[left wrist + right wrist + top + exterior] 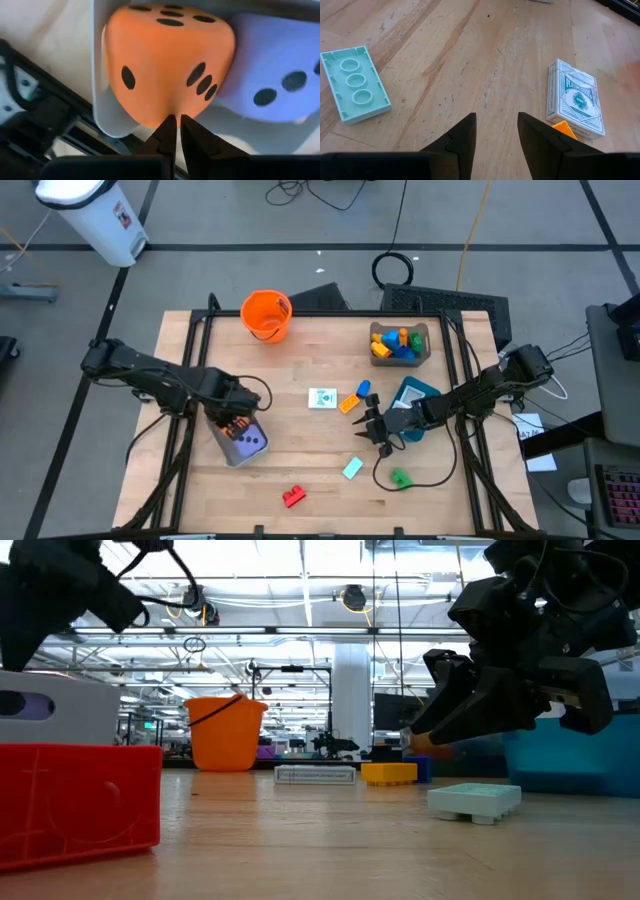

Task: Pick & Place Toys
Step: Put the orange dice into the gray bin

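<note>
Gripper point(496, 131) on my right arm, half-open and empty, hovers near the mint block point(354, 83); left gripper point(175, 131) shut beside the orange die point(165, 65).

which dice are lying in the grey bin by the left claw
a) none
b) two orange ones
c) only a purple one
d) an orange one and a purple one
d: the left wrist view shows an orange dotted die and a purple dotted die side by side inside the grey plastic bin, right in front of the shut left claw.
</note>
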Action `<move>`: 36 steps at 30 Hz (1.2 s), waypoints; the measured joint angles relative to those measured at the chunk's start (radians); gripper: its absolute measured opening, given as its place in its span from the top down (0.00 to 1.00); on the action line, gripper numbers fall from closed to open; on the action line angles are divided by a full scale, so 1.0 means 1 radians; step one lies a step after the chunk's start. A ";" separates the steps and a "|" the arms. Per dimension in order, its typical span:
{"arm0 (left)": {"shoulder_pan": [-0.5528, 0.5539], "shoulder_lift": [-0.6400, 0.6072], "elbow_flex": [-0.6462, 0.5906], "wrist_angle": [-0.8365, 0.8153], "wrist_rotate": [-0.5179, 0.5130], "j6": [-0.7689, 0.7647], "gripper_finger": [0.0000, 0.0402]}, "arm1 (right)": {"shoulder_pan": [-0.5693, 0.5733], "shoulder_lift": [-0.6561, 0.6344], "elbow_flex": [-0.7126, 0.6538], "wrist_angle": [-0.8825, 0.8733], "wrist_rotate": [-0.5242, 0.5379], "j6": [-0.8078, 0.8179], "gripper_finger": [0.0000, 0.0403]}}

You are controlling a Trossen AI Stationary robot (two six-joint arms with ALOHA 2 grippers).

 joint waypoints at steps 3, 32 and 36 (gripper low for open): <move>0.004 0.000 -0.025 0.002 -0.019 0.001 0.91 | 0.000 0.000 0.000 0.000 0.000 -0.001 0.66; 0.078 0.026 0.037 0.037 -0.172 0.100 0.91 | 0.000 0.000 0.000 0.007 0.000 -0.004 0.66; 0.103 0.052 0.038 0.043 -0.174 0.142 0.91 | 0.000 0.000 0.000 0.007 0.000 -0.004 0.66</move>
